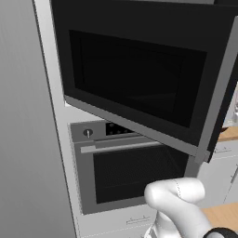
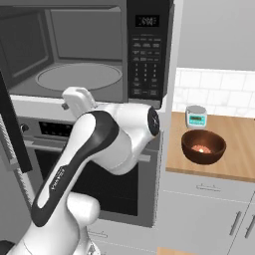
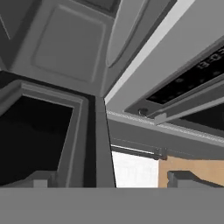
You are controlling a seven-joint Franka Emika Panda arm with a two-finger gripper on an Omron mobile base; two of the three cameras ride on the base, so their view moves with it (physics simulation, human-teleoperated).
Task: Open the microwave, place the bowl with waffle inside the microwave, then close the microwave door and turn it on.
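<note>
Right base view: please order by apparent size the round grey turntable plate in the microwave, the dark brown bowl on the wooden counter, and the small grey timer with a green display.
1. Round grey turntable plate, clearly widest.
2. Dark brown bowl.
3. Small grey timer, smallest.

The plate sits deeper inside the microwave, yet looks largest.

The white arm (image 2: 84, 164) rises from the near left in the right base view, bends at a dark-jointed elbow and reaches up and far toward the left. In the left base view a white link shows at the near right. In the hand view the gripper (image 3: 109, 179) has its jaws spread wide, with nothing between them.
</note>
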